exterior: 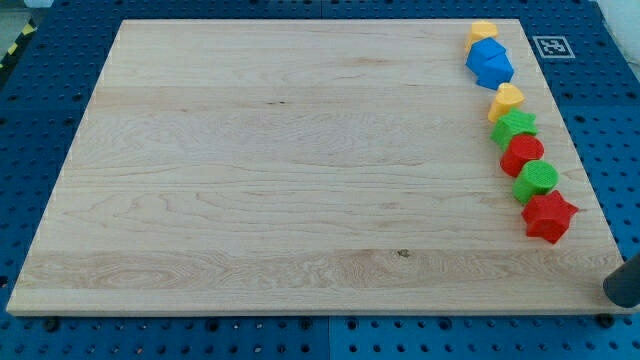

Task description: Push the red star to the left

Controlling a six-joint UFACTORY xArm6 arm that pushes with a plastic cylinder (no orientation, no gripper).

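Observation:
The red star lies near the wooden board's right edge, lowest in a column of blocks. Above it, touching or nearly so, are a green round block, a red block of unclear shape, a green star, a yellow block, two blue blocks and a second yellow block at the top. My tip shows as a dark rounded end at the view's lower right edge, below and to the right of the red star, apart from it.
The board rests on a blue perforated table. A black-and-white marker tag lies off the board's top right corner.

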